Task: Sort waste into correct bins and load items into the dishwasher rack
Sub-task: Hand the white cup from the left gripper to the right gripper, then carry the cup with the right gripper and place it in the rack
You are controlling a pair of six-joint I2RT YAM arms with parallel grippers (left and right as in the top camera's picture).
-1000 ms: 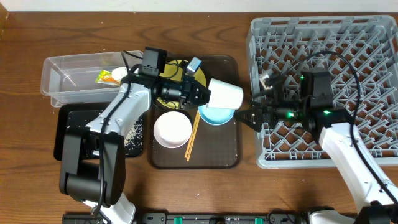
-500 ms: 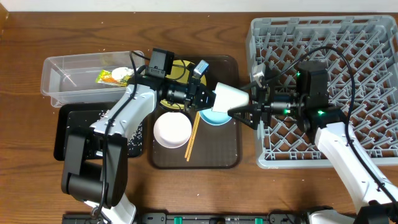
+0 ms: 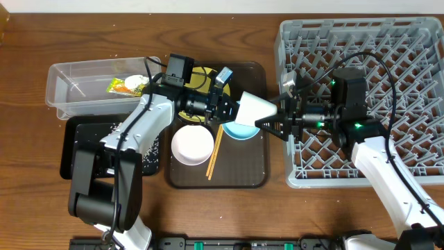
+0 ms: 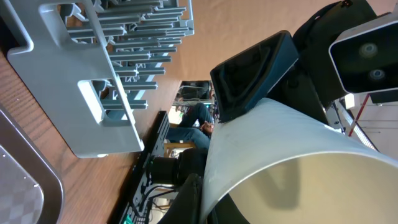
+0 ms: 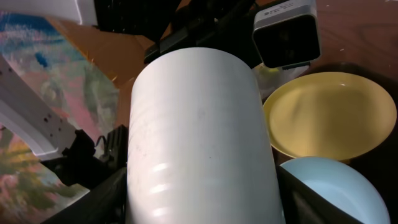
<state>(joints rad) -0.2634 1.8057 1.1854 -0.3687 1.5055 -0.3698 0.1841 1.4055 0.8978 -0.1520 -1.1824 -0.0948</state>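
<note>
A small, smooth, pale cylindrical cup is held on its side above a glossy brown serving tray, over a light blue bowl. Its open rim is clenched by the left gripper. The right gripper is set around the closed end, one finger on each side; whether it presses cannot be told. Free room is bounded by a grey plastic lattice rack on the wooden bench, just beside the tray's right edge. A matte white bowl, thin wooden chopsticks and a round yellow plate are seen on the tray.
</note>
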